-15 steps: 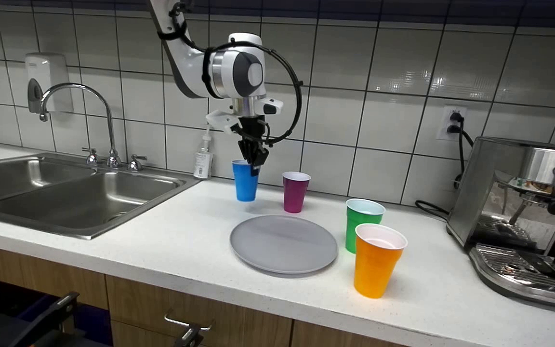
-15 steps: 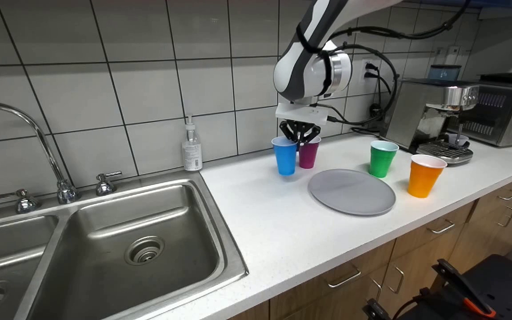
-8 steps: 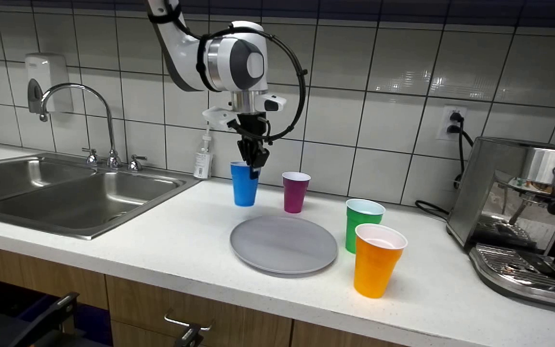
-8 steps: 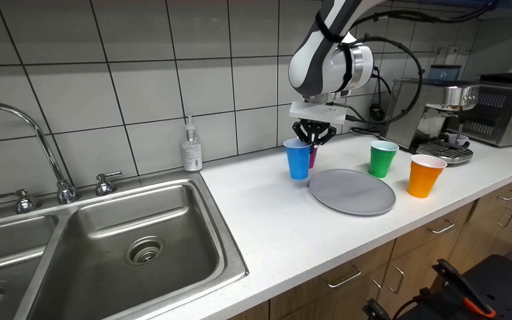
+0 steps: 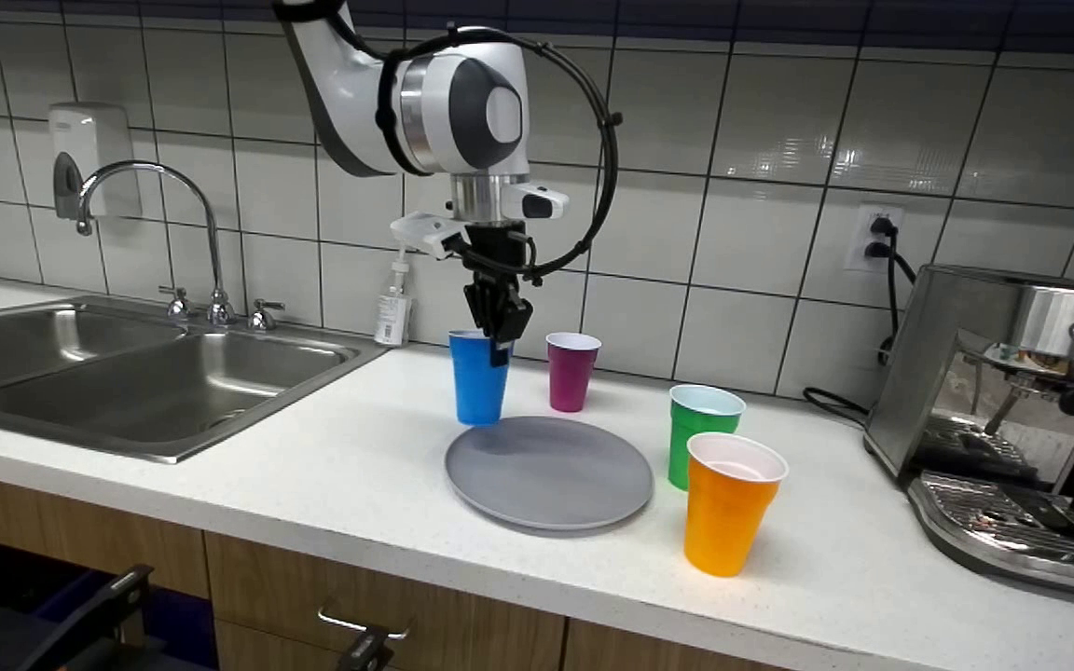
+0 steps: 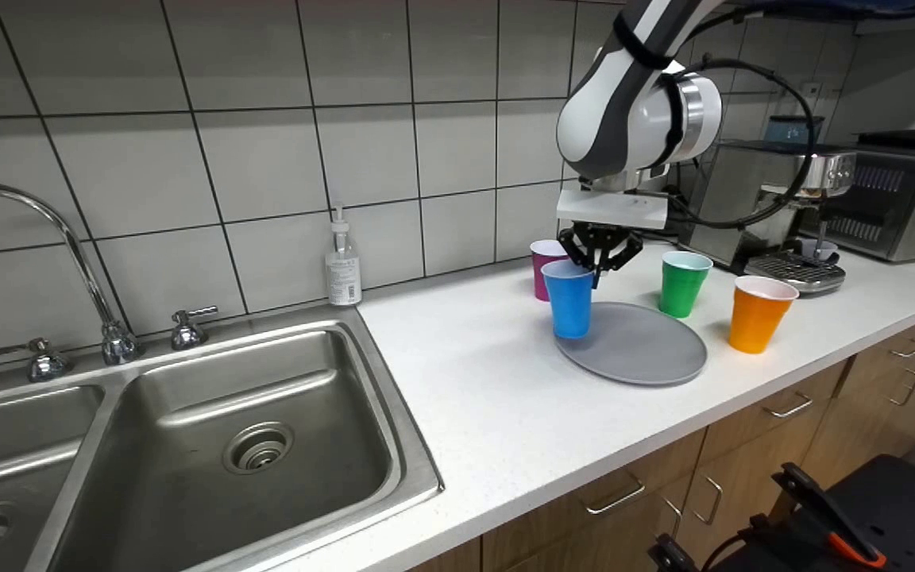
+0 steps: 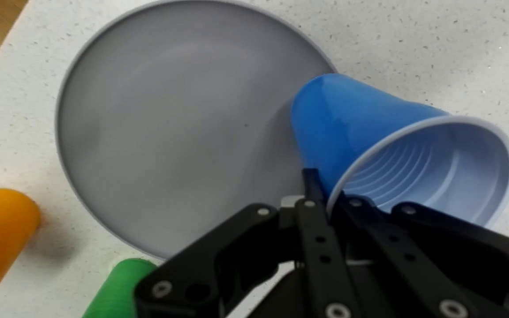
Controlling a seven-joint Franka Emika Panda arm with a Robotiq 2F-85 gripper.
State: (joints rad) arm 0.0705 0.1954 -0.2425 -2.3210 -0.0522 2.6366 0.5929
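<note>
At the edge of the gray plate (image 5: 551,480) on the desk (image 5: 341,447), the claw (image 7: 330,194) grips the blue cup (image 7: 356,119), mouth up, by its rim.

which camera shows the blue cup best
The wrist view: it looks down into the blue cup, showing its pale inside and where the gripper pinches its edge. Both exterior views show mainly its outer side, with the gripper covering part of its top.

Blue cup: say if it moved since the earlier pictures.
Yes; in an exterior view, the blue cup moved away from the pump bottle, toward the gray plate.
</note>
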